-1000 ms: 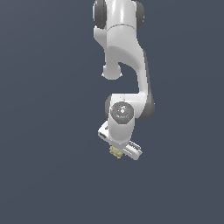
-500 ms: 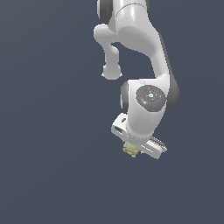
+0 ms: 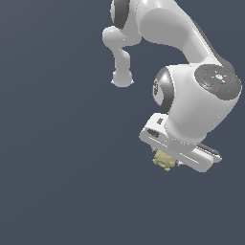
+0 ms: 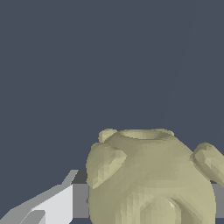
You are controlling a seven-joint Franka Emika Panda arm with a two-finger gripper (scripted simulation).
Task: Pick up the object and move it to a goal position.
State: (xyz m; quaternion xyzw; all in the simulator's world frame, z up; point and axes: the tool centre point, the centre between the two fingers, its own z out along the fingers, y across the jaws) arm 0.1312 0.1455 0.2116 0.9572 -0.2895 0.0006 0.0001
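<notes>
The object (image 3: 164, 161) is a small lumpy pale yellow-tan blob. In the exterior view it hangs just under the white gripper (image 3: 167, 160) of the arm, held well above the dark floor. In the wrist view the object (image 4: 148, 179) fills the near part of the picture, pressed against a grey finger pad (image 4: 80, 200) on one side, with a sliver of the other pad (image 4: 218, 199) on the far side. The gripper is shut on the object.
The white arm (image 3: 191, 95) bends over from the top of the exterior view. Around it is only plain dark blue-grey ground (image 3: 57, 167). No goal marker shows.
The arm has swung toward the camera and to the exterior view's right, carrying the object; hand and object look larger now. The grip has not changed.
</notes>
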